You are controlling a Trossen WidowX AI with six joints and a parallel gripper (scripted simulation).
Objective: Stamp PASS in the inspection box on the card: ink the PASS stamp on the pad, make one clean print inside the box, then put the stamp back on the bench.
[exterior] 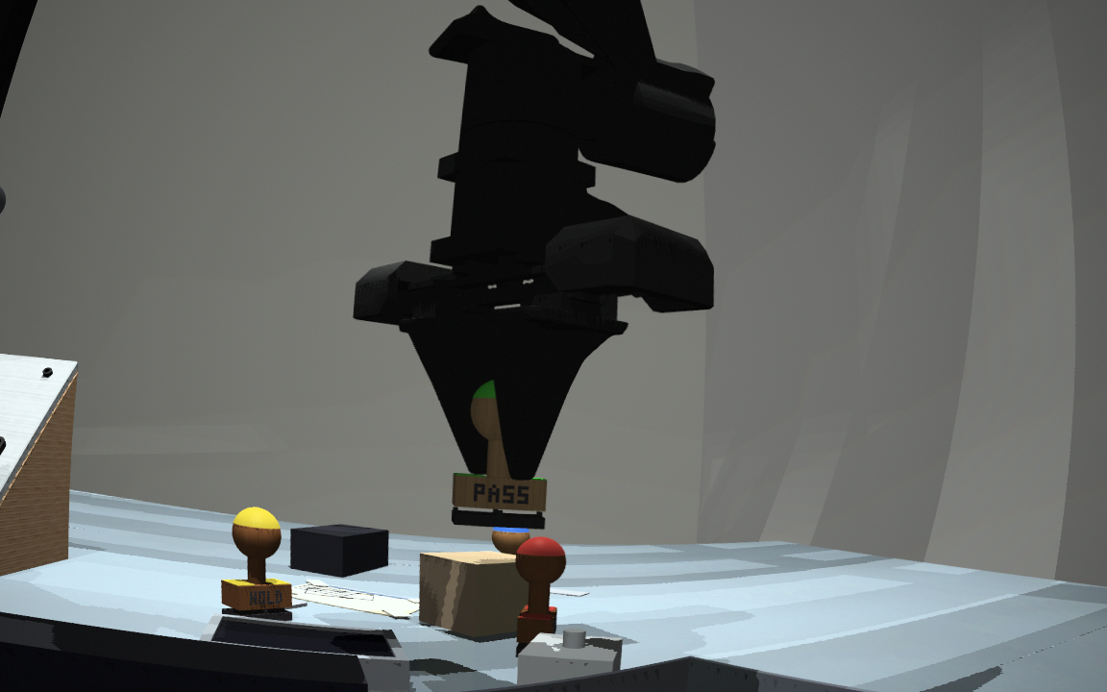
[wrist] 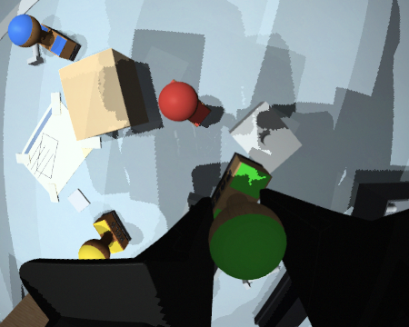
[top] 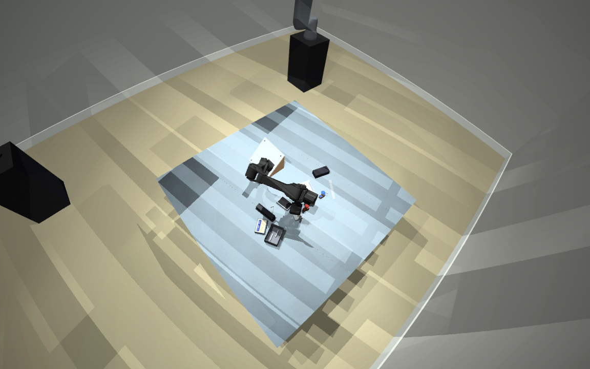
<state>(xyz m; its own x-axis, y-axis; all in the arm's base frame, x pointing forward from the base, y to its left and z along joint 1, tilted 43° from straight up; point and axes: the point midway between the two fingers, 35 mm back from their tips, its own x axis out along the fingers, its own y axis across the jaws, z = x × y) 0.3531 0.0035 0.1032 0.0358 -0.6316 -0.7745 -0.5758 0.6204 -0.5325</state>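
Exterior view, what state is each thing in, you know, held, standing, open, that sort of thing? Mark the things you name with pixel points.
Gripper [exterior: 502,471] [wrist: 235,202]: shut on the PASS stamp.
PASS stamp [exterior: 499,494] [wrist: 247,245]: held upright, raised.
HOLD stamp [exterior: 257,593] [wrist: 111,232]: standing, unheld.
Red-topped stamp [exterior: 540,560] [wrist: 178,101]: standing, unheld.
Cardboard-coloured block [exterior: 463,593] [wrist: 93,95]: resting on the bench.
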